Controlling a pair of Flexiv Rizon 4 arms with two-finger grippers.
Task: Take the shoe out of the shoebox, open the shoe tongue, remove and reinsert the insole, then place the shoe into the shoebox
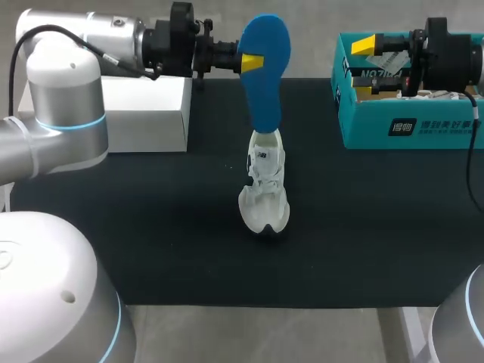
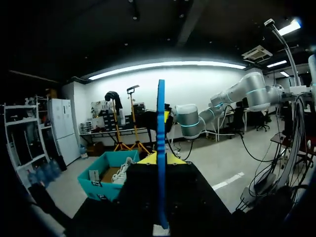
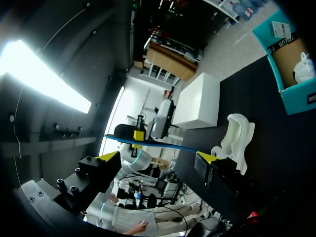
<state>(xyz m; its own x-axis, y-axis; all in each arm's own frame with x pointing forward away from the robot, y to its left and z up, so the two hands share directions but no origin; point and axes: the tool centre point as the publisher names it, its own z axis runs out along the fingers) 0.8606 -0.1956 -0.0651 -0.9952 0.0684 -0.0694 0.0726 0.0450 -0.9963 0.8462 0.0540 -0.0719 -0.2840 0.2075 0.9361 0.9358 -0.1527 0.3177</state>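
A white shoe (image 1: 265,190) stands on the black mat, toe toward the front. Above it my left gripper (image 1: 251,60) is shut on a blue insole (image 1: 267,68), which hangs on end with its lower tip at the shoe's collar. The left wrist view shows the insole (image 2: 161,148) edge-on between the yellow tips of the left gripper (image 2: 161,160). My right gripper (image 1: 364,69) hangs open over the teal shoebox (image 1: 423,132) at the back right. In the right wrist view the right gripper (image 3: 157,158) holds nothing, with the shoe (image 3: 238,134) and the insole (image 3: 153,144) ahead of it.
A white box (image 1: 144,113) stands at the back left of the mat, under my left arm. A second white shoe (image 2: 123,170) lies inside the shoebox (image 2: 98,190). The black mat (image 1: 151,249) ends near the table's front edge.
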